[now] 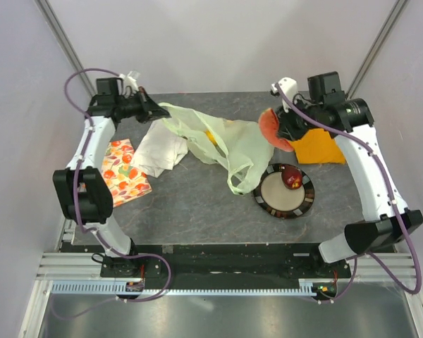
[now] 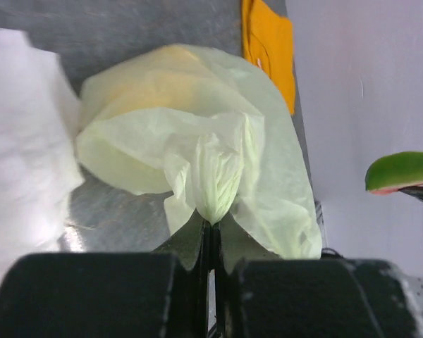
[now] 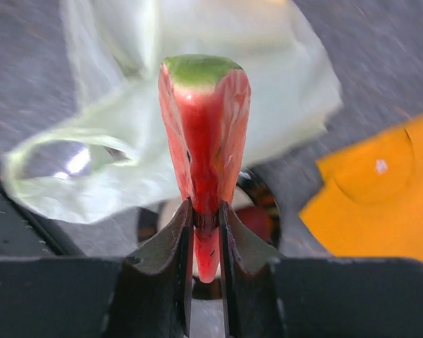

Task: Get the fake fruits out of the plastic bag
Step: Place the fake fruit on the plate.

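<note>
The right gripper (image 3: 206, 227) is closed to a narrow gap on the thin lower edge of the red slice (image 3: 204, 134), which stands upright out of its fingertips with the green rind at the far end. The piece looks hard, glossy and light, so it could slip or pivot in so small a pinch; a hold deeper across its flat faces would be safer. Just beyond and below those fingers lies the plate (image 1: 282, 214), carrying one dark red fruit (image 1: 292, 177) toward one edge; the slice is not on it yet. Farther out spreads the plastic bag (image 1: 218, 144), with the orange cloth (image 3: 381, 190) off to this gripper's right. The left gripper (image 2: 210, 229) is fully closed on a gathered fold of the bag, the film bunching straight up out of its fingertips. The bag looks thin, limp and nearly weightless, and is likely to stretch, tear or slide if tugged hard, so a bunched fold like this one seems the soundest grip. Ahead of this gripper the bag billows, and a yellow tint (image 2: 162, 77) shows through its far wall. That is probably a fruit inside, though what else the bag holds cannot be told. A white cloth (image 2: 21, 141) lies to this gripper's left.
</note>
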Robot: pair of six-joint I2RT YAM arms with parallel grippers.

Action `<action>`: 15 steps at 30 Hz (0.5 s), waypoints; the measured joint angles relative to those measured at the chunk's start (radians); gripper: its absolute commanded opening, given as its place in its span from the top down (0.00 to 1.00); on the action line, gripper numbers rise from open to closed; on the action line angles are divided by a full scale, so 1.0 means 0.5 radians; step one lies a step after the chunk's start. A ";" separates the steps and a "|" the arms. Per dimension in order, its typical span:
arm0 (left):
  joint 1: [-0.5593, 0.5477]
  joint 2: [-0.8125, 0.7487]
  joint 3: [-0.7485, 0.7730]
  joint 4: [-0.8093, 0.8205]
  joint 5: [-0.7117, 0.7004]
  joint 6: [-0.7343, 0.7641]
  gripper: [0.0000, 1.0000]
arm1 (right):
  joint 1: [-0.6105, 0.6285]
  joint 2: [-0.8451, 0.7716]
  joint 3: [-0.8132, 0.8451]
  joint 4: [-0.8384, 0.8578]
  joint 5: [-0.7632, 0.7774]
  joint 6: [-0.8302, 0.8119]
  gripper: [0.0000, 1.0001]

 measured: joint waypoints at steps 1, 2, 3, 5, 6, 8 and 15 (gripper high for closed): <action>0.079 -0.028 -0.011 -0.023 -0.014 -0.001 0.98 | -0.066 -0.053 -0.086 0.007 0.044 -0.023 0.83; 0.137 -0.048 -0.014 -0.033 -0.018 -0.001 0.98 | -0.112 -0.090 -0.181 0.009 0.088 -0.055 0.84; 0.211 -0.083 -0.014 -0.037 -0.021 -0.001 0.98 | -0.141 -0.104 -0.296 0.000 0.140 -0.085 0.84; 0.311 -0.145 -0.014 -0.037 -0.032 -0.001 0.98 | -0.142 -0.054 -0.416 -0.040 0.169 -0.109 0.88; 0.341 -0.181 -0.014 -0.035 -0.042 -0.001 0.98 | -0.137 0.002 -0.457 -0.066 0.169 -0.113 0.89; 0.360 -0.249 -0.014 -0.028 -0.045 -0.001 0.98 | -0.134 0.119 -0.489 -0.098 0.161 -0.108 0.90; 0.319 -0.355 -0.054 -0.008 -0.029 -0.002 0.98 | -0.126 0.298 -0.623 -0.069 0.146 0.196 0.93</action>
